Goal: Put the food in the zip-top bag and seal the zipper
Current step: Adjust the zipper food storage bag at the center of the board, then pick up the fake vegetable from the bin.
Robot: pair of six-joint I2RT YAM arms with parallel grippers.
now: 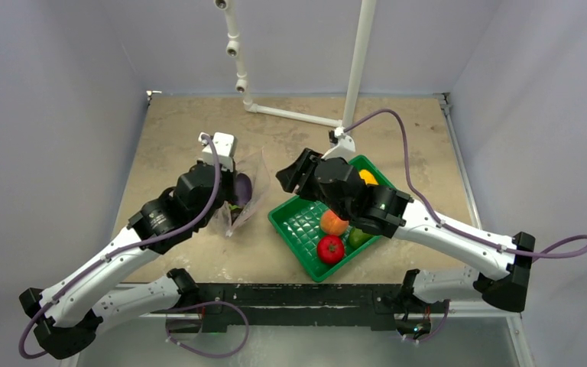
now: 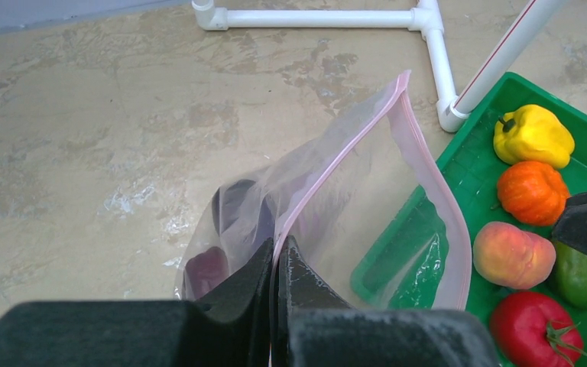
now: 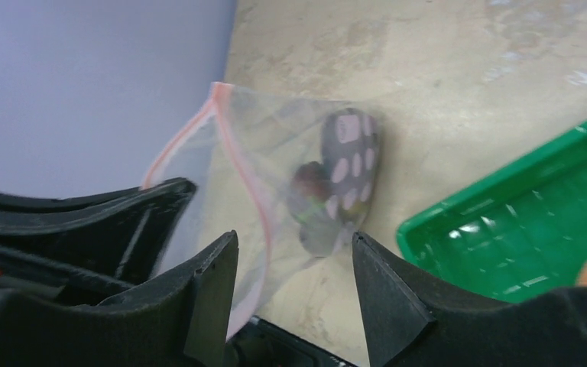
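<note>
**Zip-top bag held open mid-table, pieces of food inside**

The clear, crinkly bag sits on the mottled tan table, just left of the green ribbed tray. Its pale pink zipper loops around a gaping mouth, and a dark purple eggplant lies low inside. The left arm stretches in from the near left with its wrist bent down, and the left gripper is clamped on the zipper's near end. The right arm reaches across the tray, and the right gripper has its jaws apart just beside the bag's mouth. In the tray lie a glossy red tomato, a peach, a green mango, a ribbed orange fruit and a lumpy yellow pepper.
</note>
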